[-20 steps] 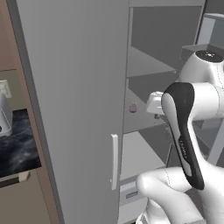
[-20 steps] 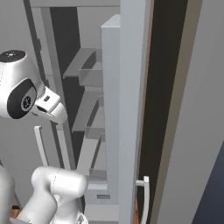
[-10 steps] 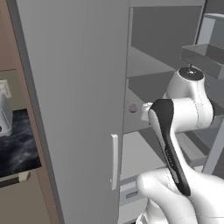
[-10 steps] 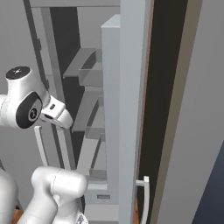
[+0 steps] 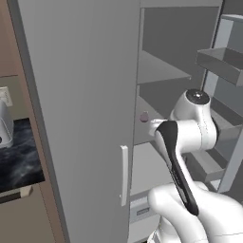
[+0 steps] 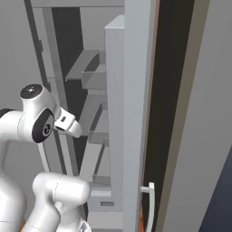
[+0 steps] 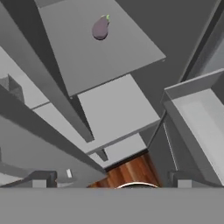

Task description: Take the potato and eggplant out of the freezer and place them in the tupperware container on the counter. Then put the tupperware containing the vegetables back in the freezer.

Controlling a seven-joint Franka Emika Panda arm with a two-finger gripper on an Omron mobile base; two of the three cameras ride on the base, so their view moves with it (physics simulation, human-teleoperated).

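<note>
The eggplant (image 7: 100, 27), a small purple-mauve lump, lies on a grey inner shelf (image 7: 109, 57) of the freezer (image 5: 71, 95), whose doors stand open. In the left base view the eggplant (image 5: 144, 116) peeks out past the door edge, just left of my white hand (image 5: 154, 127). My gripper (image 7: 109, 180) is open, its tips spread wide at the bottom of the hand view. It is well short of the eggplant and holds nothing. The black marble counter (image 5: 19, 156) lies to the left of the freezer. The potato and the tupperware container are out of view.
The left door carries a white bar handle (image 5: 124, 173). The other open door, to the right, carries grey bins (image 5: 223, 61) and another white handle (image 6: 151, 206). A pale appliance (image 5: 4, 126) stands on the counter. Lower shelves (image 7: 113, 109) and wood floor (image 7: 127, 175) lie below.
The arm has folded lower and swung left toward the freezer shelves, bringing the hand down to the level of the eggplant's shelf. The gripper stays open.
</note>
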